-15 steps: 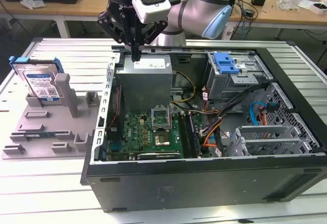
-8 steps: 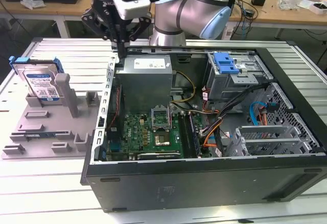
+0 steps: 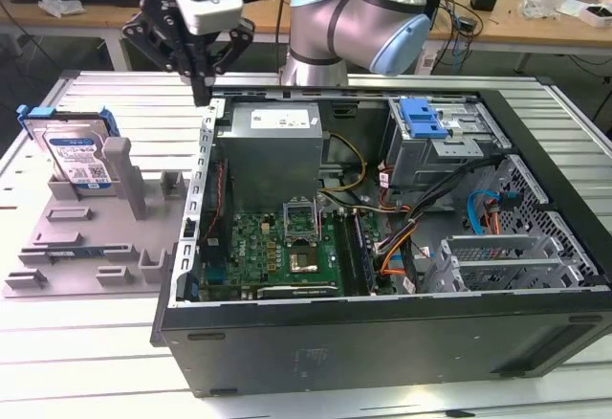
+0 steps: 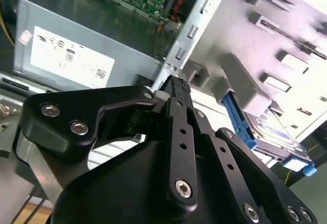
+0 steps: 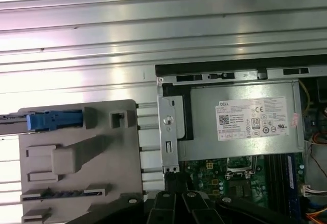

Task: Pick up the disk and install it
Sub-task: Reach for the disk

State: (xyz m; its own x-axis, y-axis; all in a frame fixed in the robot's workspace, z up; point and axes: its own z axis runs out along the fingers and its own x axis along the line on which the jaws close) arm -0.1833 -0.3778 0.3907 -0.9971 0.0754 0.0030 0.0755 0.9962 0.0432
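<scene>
Directly beneath the hand (image 3: 199, 94) stands the thin metal side wall (image 3: 196, 199) of the open black computer case. Toward the exterior view's left of the hand, a tall grey plastic post (image 3: 124, 175) stands just beside the upright silver metal disk in its blue bracket (image 3: 81, 156). The air above both is open.

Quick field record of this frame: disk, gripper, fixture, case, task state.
disk: leans on edge in the grey fixture, blue bracket on, not gripped
grey fixture: on the table, at the exterior view's left of the case
gripper: shut, holding nothing, hovers over the case wall nearest the fixture
computer case: open, power supply visible inside
task state: disk not yet picked up
</scene>
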